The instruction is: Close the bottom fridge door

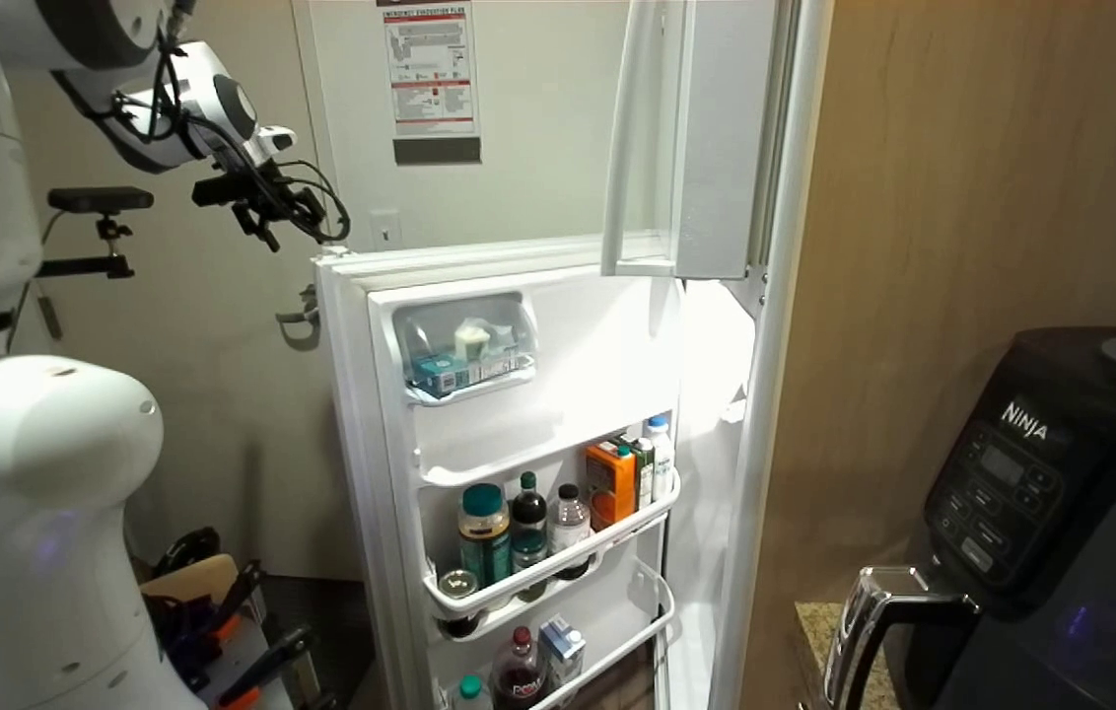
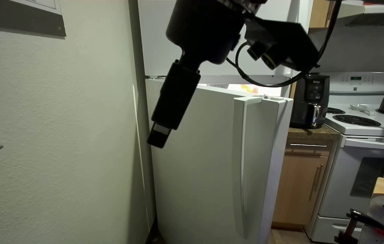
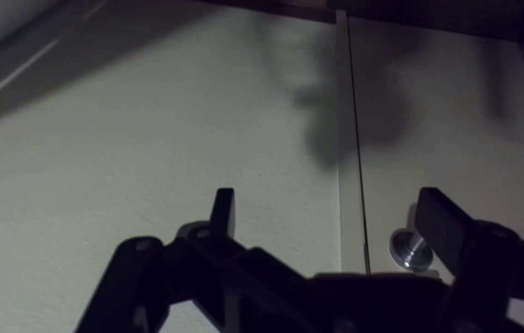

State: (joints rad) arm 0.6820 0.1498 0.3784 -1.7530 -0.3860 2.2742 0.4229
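The bottom fridge door (image 1: 479, 434) stands open in both exterior views. Its inner side faces the camera in an exterior view, with shelves of bottles and cartons and a clear-lidded bin (image 1: 464, 345). Its plain white outer face (image 2: 195, 176) and long handle (image 2: 243, 162) show in an exterior view. My gripper (image 1: 267, 232) is up beside the door's free top corner, on the outer-face side and apart from it. Tilted downward, the gripper (image 2: 159, 134) covers part of that face from the camera. In the wrist view the gripper (image 3: 326, 199) is open, with nothing between its fingertips.
A white upper door (image 1: 726, 148) is above the bottom one. The wall (image 2: 76, 135) runs close to the hinge side. Behind the gripper is a room door with a metal lever (image 1: 302, 316). A black air fryer (image 1: 1061, 513) sits on the counter beside the fridge.
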